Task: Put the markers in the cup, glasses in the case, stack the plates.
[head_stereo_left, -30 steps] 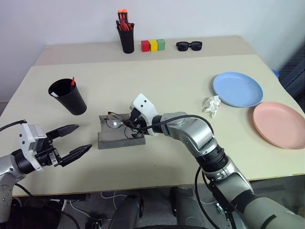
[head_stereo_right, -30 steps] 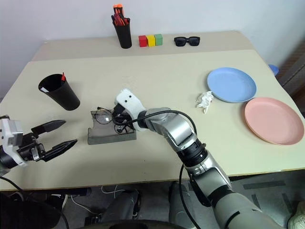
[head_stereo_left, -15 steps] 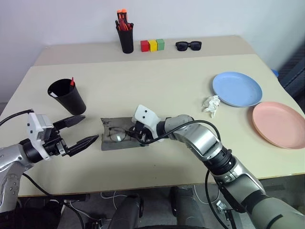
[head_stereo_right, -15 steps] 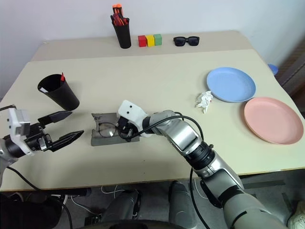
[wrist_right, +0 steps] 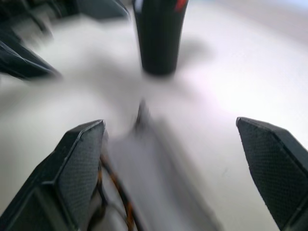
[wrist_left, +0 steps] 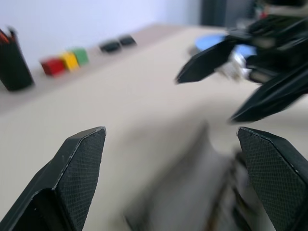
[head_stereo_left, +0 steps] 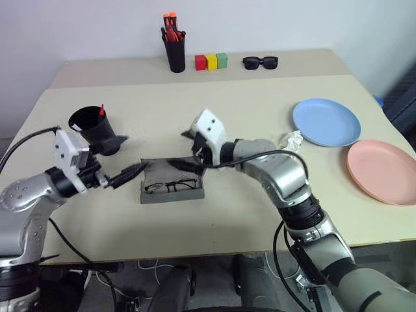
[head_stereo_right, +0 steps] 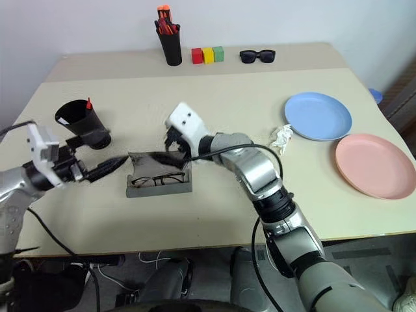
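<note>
The glasses (head_stereo_left: 170, 186) lie folded inside the open grey case (head_stereo_left: 172, 192) near the middle of the worktop (head_stereo_left: 247, 214), with the case's lid standing up along its far edge. The right hand (head_stereo_left: 194, 151) hangs just above and behind that lid, its black fingers spread wide and holding nothing, so the glasses sit below it and a little nearer the front edge. The left hand (head_stereo_left: 125, 159) reaches in from the other side, also spread wide and empty, its lower fingertip just beside the case's left end; I cannot tell whether it touches. Just behind that hand stands the black cup (head_stereo_left: 94, 130) with a red marker (head_stereo_left: 101, 111) poking out of it. Well off to the right, the light blue plate (head_stereo_left: 326, 122) and the pink plate (head_stereo_left: 382, 171) lie side by side, unstacked, with a crumpled white tissue (head_stereo_left: 290, 139) beside the blue one.
</note>
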Available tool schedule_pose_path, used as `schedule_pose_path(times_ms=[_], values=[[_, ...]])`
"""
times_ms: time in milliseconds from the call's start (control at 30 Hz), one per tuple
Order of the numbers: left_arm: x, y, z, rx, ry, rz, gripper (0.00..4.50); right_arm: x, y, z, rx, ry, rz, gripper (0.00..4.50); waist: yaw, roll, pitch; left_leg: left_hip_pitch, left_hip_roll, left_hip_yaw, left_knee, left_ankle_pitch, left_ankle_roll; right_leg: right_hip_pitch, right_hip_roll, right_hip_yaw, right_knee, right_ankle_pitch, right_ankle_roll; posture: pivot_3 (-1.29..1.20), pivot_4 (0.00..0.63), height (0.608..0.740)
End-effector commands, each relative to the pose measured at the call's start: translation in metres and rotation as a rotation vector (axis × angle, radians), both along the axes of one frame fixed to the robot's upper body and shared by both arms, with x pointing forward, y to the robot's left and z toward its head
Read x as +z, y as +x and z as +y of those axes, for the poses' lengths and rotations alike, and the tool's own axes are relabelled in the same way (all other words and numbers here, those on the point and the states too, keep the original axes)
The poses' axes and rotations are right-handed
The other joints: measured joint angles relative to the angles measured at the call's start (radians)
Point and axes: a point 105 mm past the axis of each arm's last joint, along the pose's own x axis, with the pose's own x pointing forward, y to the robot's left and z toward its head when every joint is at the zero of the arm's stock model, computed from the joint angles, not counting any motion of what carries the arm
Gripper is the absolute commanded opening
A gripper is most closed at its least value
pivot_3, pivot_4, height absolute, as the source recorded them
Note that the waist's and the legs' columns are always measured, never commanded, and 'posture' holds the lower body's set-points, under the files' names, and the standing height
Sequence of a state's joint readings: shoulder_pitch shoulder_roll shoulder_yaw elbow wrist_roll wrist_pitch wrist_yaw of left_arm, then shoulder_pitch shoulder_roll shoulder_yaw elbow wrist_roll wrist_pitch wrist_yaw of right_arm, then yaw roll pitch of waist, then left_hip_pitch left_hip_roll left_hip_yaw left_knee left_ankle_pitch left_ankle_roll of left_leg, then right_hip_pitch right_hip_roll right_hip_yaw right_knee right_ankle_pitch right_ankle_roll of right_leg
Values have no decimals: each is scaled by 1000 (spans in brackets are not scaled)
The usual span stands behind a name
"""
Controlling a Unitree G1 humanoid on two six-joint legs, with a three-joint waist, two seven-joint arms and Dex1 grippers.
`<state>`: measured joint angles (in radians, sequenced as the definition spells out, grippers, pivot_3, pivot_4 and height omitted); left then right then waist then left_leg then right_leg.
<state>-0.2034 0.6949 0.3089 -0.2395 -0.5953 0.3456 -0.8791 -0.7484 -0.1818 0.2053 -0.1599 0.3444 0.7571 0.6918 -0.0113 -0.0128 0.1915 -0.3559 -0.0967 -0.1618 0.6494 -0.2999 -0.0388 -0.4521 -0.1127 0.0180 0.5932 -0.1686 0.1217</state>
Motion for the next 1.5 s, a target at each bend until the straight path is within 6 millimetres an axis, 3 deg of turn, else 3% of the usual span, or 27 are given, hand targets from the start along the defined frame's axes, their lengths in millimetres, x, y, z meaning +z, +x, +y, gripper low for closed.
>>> schedule_pose_path(times_ms=[33,67,167,333,500,633,933,1033,1100,1267,1500], values=[[11,13,-10,13,16,-36,3966,22,-12,-21,53,107,-44,4500,-3,0,0,0,0,0,0,0,0,0,0,0,0,0,0,0,150,740],[9,19,-11,27,38,-34,3685,20,-13,-28,55,105,-42,4500,-4,0,0,0,0,0,0,0,0,0,0,0,0,0,0,0,150,740],[-4,41,-7,108,117,9,2204,12,-9,-43,15,76,-45,4500,-9,1,0,1,-1,2,-1,0,0,0,0,0,0,0,0,0,150,740],[-17,63,-10,125,131,124,19,9,-6,-49,-30,68,-41,4500,-9,1,0,0,0,2,-1,0,0,-2,3,1,0,1,-1,0,150,740],[-30,82,-6,163,171,214,19,8,-7,-48,-45,70,-47,4500,-5,0,0,0,0,2,0,0,0,-2,2,1,0,1,-1,0,150,740],[-46,83,-9,128,258,325,19,6,-7,-48,-60,65,-50,4500,-7,0,0,0,0,2,0,0,0,-2,2,1,0,1,-1,0,150,740],[-65,48,-2,-66,320,620,19,5,-4,-46,-80,55,-64,4500,-11,0,0,-1,0,3,-1,0,0,-4,2,1,2,1,-1,0,150,740],[-69,43,2,-80,383,597,19,4,-4,-44,-79,52,-66,4500,-10,0,0,-1,0,3,-1,0,0,-5,2,1,2,1,-1,0,150,740],[-61,42,-4,-101,294,610,19,4,-4,-44,-81,51,-67,4500,-7,0,0,-1,0,3,-1,0,0,-5,2,1,2,1,-1,0,150,740],[-62,21,-11,-173,378,549,19,2,-1,-45,-91,42,-68,4500,-10,0,0,-2,2,3,0,0,0,-5,2,1,2,1,-1,0,150,740],[-60,7,-19,-158,405,447,19,1,1,-44,-94,33,-76,4500,-8,0,0,-2,3,5,-1,0,0,-6,2,3,2,1,-2,0,150,740]])
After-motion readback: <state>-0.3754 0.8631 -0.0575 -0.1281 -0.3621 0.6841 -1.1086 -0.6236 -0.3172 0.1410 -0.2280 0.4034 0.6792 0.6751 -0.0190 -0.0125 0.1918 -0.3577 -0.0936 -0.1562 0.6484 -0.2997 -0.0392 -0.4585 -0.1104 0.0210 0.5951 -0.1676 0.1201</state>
